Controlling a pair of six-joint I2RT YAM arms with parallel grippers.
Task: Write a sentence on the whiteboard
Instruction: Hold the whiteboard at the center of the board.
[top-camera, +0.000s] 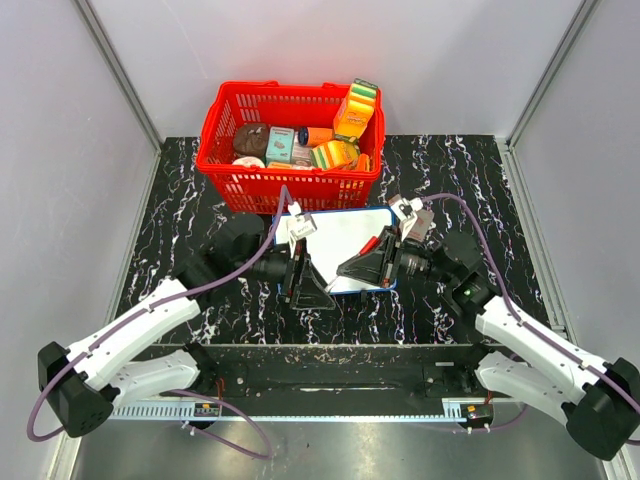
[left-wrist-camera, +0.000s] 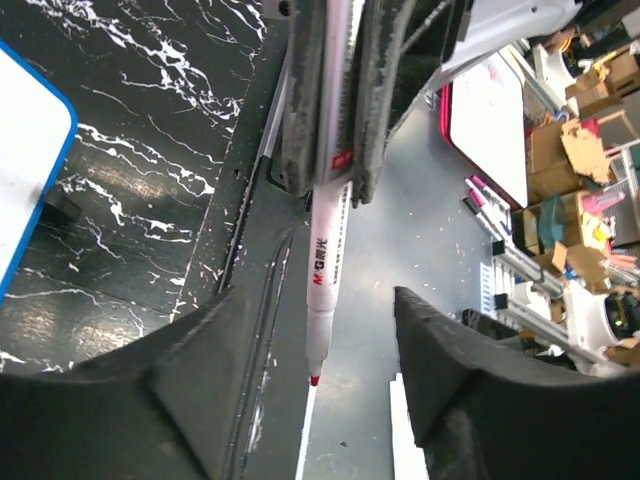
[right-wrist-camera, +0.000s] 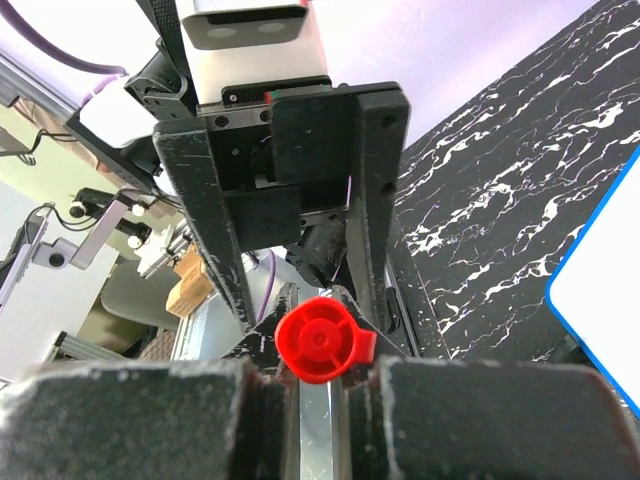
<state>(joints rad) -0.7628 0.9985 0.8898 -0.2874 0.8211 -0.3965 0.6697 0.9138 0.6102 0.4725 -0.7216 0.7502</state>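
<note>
The whiteboard (top-camera: 345, 228) lies flat on the black marble table, white with a thin blue frame. No red sentence shows on its visible face. My right gripper (top-camera: 366, 266) hovers over the board, shut on a white marker (left-wrist-camera: 326, 255). The marker's bare red tip points between the fingers of my left gripper (left-wrist-camera: 315, 300). Those fingers stand wide apart and touch nothing. In the right wrist view, the right gripper (right-wrist-camera: 320, 372) clamps the marker, and the red cap (right-wrist-camera: 316, 340) shows end-on. My left gripper (top-camera: 308, 282) faces it closely. A board corner shows in the left wrist view (left-wrist-camera: 25, 150) and the right wrist view (right-wrist-camera: 605, 300).
A red plastic basket (top-camera: 213, 125) full of grocery items stands just behind the board. Grey walls close in the table on the left, right and back. The arms' bases and a cable rail run along the near edge.
</note>
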